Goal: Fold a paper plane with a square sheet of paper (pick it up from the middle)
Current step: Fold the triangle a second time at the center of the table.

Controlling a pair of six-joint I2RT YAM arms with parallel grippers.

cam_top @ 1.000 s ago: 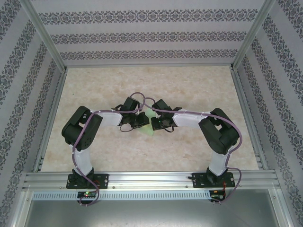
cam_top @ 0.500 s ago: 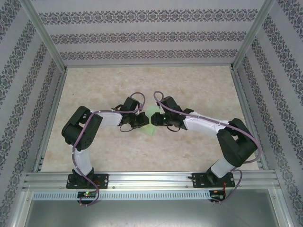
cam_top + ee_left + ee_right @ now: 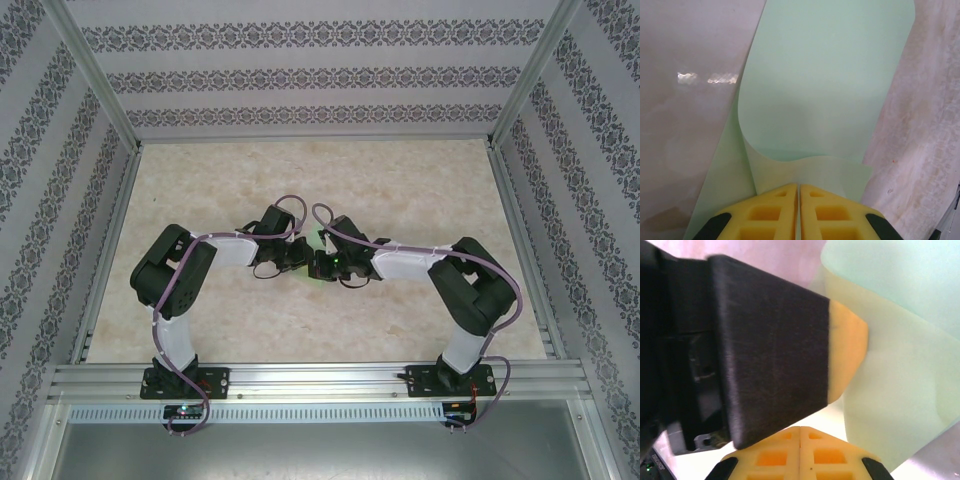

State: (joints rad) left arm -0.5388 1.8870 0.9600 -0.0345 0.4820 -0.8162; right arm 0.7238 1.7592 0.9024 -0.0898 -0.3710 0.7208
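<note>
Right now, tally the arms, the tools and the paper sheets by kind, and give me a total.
Arms: 2 (left arm, right arm)
Tools: 0
Green paper sheets: 1 (green paper sheet)
Total: 3
</note>
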